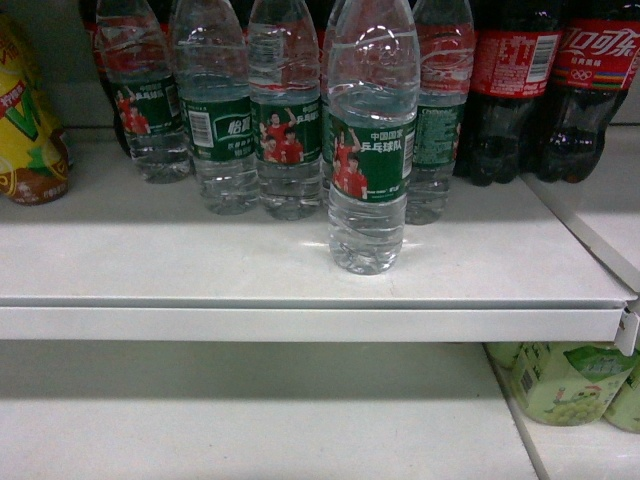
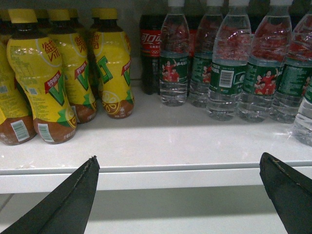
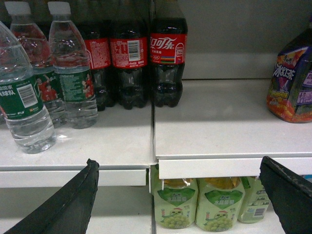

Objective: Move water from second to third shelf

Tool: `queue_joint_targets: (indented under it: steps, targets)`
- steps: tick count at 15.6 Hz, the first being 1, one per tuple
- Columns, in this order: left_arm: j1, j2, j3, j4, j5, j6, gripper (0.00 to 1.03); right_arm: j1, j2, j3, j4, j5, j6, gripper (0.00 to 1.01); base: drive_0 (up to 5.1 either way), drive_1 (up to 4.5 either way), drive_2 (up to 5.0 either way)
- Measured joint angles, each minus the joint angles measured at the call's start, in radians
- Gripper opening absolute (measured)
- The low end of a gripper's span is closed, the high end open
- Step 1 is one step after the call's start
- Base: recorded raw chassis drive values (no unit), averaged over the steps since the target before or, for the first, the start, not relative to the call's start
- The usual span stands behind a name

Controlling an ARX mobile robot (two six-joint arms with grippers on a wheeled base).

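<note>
only the fingers show, and only in the wrist cams; the head view has no robot parts in it. the left gripper (image 2: 178,195) has two flat black fingers (image 2: 73,204) shaped like wedges that taper to a point, matte finish, with a thin pale line along the inner edge where it looks a bit worn. the right gripper (image 3: 178,195) looks the same, black tapered fingers (image 3: 287,195) with slightly rough edges. no cables, screws or markings visible.

The head camera is looking slightly down, close on the shelf (image 1: 300,325). Both wrist cameras are facing it level from further out, sharing the water bottles (image 2: 174,58) row.
</note>
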Motion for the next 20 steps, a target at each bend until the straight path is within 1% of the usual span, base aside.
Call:
queue_joint_targets:
  steps: [19, 20]
  targets:
    - [0.0, 0.0, 0.0, 0.0, 0.0, 0.0, 0.98, 0.0, 0.0, 0.0, -0.002, 0.0, 0.0, 0.98, 0.0, 0.0, 0.0]
    - [0.0, 0.0, 0.0, 0.0, 0.0, 0.0, 0.98, -0.02, 0.03, 0.006, -0.026, -0.034, 0.05, 0.98, 0.0, 0.0, 0.0]
